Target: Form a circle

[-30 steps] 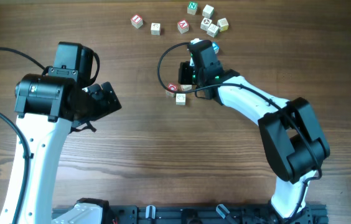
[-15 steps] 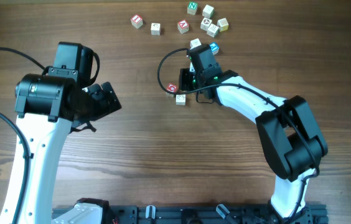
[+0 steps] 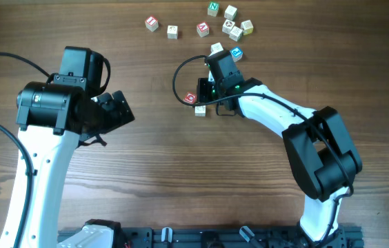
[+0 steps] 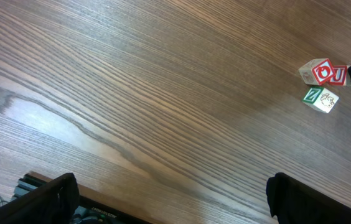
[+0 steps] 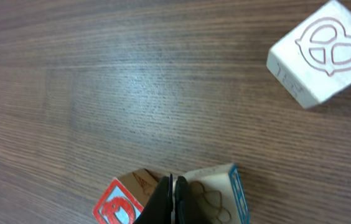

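1. Seen from overhead, the black right wrist covers part of the circle (image 4: 328, 74). This is a clump of three small pale wooden letter cubes, not a ring, lying on the brown wooden table (image 3: 181, 172) just left of centre of its far half.
2. In the right wrist view, a red-faced cube (image 5: 122, 204) and a pale cube with a blue edge (image 5: 216, 193) are cut off by the lower edge. Their letters cannot be read.
3. The right gripper (image 5: 170, 198) has its fingers pressed together, with the tips standing between those two cubes and pinching nothing. Whether the tips touch either cube is unclear.
4. A pale cube with a pretzel-like outline (image 5: 322, 53) lies tilted, apart from them, at the upper right.
5. The left gripper (image 4: 172, 186) is spread wide and empty. Only its dark finger ends show at the bottom corners, well apart from the clump.
6. In the left wrist view, two red-lettered cubes touch side by side in a short row. A green-lettered cube (image 4: 318, 99) sits just below them, so the clump bends in an L.
7. A scatter of red, green and teal lettered cubes (image 3: 230, 27) lies nearer the far edge.
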Robot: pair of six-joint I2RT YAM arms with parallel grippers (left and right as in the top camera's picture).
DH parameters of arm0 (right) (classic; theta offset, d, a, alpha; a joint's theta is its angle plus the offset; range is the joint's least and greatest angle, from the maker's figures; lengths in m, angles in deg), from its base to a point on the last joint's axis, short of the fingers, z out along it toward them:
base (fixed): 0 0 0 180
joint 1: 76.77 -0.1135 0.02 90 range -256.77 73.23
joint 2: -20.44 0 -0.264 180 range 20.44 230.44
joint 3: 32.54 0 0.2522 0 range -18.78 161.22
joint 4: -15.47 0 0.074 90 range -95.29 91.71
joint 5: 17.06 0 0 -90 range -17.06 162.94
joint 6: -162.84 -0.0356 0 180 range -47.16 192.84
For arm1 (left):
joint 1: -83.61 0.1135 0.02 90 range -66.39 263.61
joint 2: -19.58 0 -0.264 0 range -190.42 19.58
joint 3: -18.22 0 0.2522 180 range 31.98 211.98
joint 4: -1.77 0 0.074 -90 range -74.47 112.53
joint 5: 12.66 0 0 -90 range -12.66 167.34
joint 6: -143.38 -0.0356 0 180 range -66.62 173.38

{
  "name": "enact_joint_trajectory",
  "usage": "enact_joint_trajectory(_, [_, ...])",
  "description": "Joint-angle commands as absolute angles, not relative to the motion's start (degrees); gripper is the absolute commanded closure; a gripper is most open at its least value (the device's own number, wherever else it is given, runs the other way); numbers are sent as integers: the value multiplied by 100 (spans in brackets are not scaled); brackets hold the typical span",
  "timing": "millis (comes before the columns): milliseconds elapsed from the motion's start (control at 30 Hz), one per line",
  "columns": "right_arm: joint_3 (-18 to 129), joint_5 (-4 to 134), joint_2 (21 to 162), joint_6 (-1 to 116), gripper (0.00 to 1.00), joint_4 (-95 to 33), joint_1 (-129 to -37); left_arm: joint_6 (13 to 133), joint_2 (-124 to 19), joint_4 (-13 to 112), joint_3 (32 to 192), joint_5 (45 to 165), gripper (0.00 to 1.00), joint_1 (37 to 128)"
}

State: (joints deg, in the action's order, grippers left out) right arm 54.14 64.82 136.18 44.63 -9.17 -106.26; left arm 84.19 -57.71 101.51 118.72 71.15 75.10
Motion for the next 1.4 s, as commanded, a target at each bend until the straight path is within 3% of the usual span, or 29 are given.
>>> enact_joint_trajectory(0, [5500,6602,13535,4590,95,-657,-10659,8515,-5734,10153,11887,7019,0,7510])
enact_joint_trajectory(367, [5502,7166,13826,4570,95,-429,-10653,8515,-5734,10153,11887,7019,0,7510])
enact_joint_trajectory(1367, [5515,7015,13509,4741,96,-521,-10688,8515,-5734,10153,11887,7019,0,7510])
